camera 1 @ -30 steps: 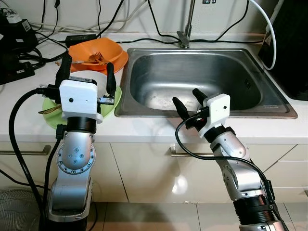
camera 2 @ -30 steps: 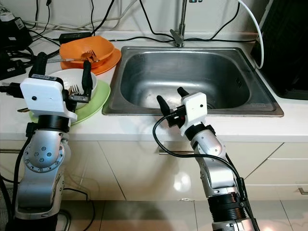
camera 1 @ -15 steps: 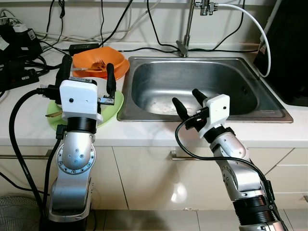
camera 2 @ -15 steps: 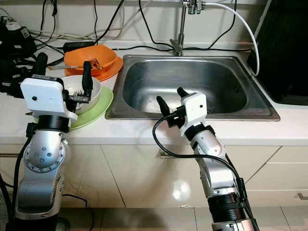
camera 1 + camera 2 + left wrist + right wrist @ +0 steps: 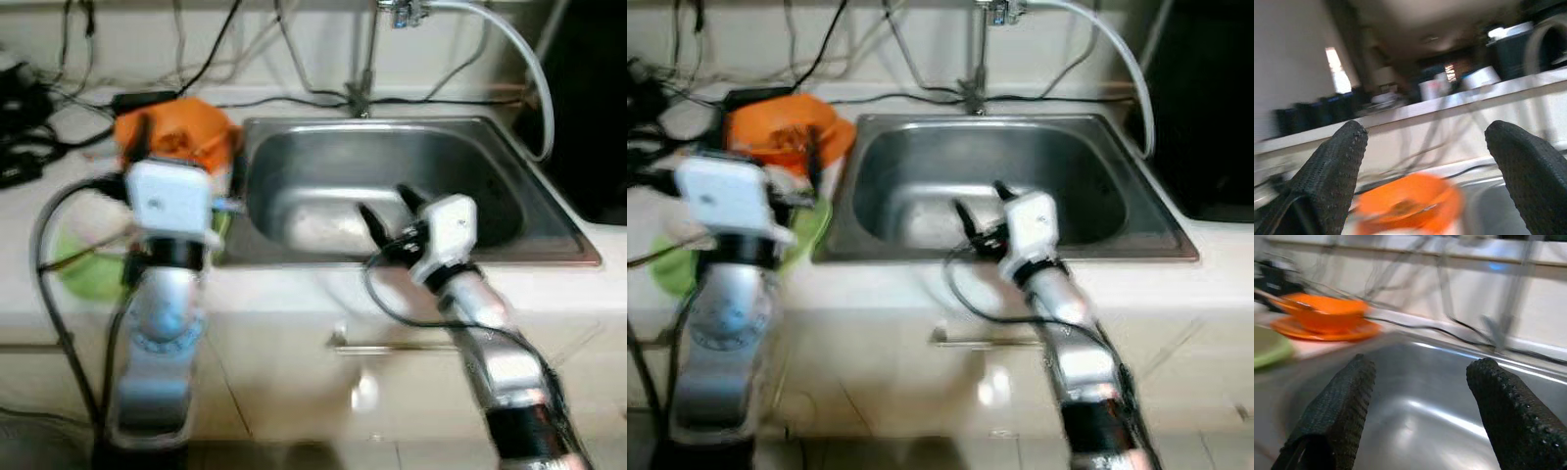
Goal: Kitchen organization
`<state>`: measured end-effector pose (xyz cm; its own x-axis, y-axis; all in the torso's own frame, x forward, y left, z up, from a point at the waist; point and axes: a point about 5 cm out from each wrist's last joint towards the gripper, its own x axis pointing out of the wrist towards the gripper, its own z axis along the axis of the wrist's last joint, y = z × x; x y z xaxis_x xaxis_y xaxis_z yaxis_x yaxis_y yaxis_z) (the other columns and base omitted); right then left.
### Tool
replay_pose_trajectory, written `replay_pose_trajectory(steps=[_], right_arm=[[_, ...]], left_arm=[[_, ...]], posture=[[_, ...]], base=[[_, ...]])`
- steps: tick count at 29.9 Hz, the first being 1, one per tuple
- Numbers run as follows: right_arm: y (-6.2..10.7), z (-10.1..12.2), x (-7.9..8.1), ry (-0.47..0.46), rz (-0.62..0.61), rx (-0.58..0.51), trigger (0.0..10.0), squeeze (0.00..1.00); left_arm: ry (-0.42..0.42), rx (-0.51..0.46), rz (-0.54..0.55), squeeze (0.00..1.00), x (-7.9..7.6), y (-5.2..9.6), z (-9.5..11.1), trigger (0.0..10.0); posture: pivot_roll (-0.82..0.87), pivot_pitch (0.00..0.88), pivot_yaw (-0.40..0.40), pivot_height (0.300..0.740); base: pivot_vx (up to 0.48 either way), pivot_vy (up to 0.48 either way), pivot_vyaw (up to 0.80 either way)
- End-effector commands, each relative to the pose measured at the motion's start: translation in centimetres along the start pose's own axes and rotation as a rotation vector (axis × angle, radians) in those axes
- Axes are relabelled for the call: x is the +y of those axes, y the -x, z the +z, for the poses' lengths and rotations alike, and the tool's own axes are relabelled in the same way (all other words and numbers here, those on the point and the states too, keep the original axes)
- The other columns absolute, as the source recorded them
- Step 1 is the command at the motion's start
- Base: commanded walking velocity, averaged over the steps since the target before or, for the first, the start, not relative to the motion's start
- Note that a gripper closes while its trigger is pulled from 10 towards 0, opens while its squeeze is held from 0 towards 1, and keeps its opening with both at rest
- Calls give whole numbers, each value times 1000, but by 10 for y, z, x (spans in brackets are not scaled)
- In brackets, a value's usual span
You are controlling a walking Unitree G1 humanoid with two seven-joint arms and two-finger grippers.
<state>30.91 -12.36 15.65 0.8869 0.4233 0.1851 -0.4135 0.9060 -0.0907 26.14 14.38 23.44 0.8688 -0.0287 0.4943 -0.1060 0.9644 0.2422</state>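
Views blurred, so settle first: both grippers' fingers spread and empty, left gripper (image 5: pixel 181 162) beside orange bowl (image 5: pixel 171 139), right gripper (image 5: pixel 390 208) over sink (image 5: pixel 490 166).

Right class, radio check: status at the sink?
Left gripper open, over the dishes. Right gripper open, at the sink front edge. Orange bowl untouched. Views blurred.

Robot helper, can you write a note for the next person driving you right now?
Left gripper: open, empty, raised over the counter by the dishes.
Right gripper: open, empty, at the front edge of the sink.
Orange bowl and green plate sit on the counter left of the sink.
Done: nothing visibly moved into the sink.
Left: the dishes are untouched. Pictures are blurry.
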Motion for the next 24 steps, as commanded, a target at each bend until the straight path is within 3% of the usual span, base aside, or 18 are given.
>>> replay_pose_trajectory(steps=[1,8,19,24], right_arm=[[-4,4,7,7,32,-19,10000,0],[-3,4,7,8,33,-18,10000,0],[-4,4,7,7,43,-14,10000,0],[-5,5,11,-32,116,8,10000,0]], left_arm=[[1,-9,15,0,3,1,2,10000],[-10,10,22,0,4,3,-2,10000],[-38,25,-3,0,8,20,-11,10000],[-67,58,-5,0,9,29,-22,10000]], posture=[[-16,6,16,740],[-16,6,16,740],[-13,4,12,740],[-15,6,11,740]], base=[[0,0,0],[0,0,0],[0,0,0],[0,0,0]])
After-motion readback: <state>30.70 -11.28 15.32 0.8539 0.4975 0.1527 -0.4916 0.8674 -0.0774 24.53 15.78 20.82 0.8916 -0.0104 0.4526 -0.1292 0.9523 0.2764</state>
